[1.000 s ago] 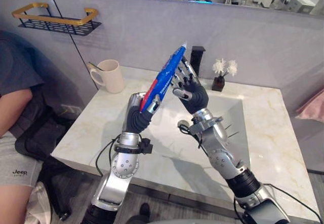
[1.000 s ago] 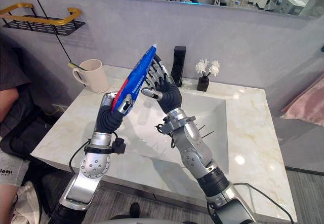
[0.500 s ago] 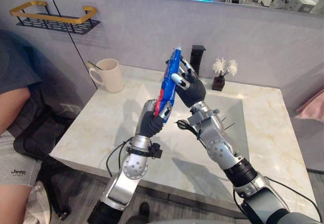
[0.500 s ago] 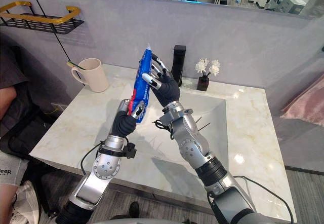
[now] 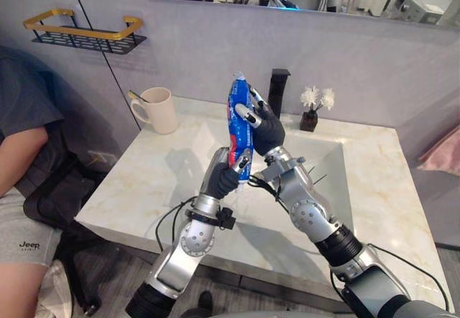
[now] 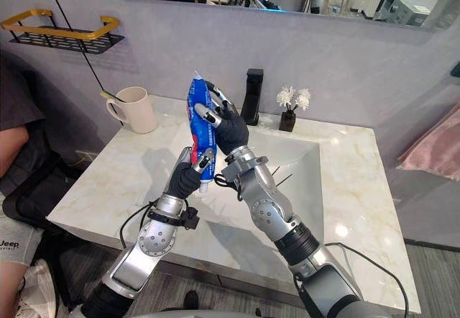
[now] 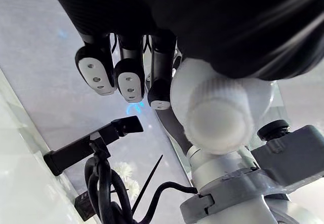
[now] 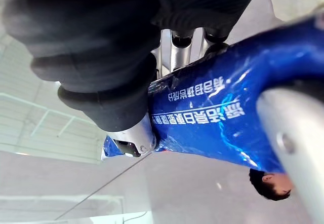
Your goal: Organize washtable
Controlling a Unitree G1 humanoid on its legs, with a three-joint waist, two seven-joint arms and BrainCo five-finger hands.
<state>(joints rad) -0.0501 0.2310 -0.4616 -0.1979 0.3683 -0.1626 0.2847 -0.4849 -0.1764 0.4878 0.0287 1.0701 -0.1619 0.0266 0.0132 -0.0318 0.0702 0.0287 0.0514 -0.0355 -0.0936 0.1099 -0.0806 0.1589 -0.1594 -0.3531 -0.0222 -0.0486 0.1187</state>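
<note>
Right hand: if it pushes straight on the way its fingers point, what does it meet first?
The toothpaste tube that the right hand pinches; beyond that, probably the grey wall, though depth is unclear.

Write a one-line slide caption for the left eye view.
Left robot hand and right robot hand grip a blue tube over the sink.

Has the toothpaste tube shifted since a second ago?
Yes. The toothpaste tube has swung from leaning toward the black faucet to nearly upright, its top now farther from it.
</note>
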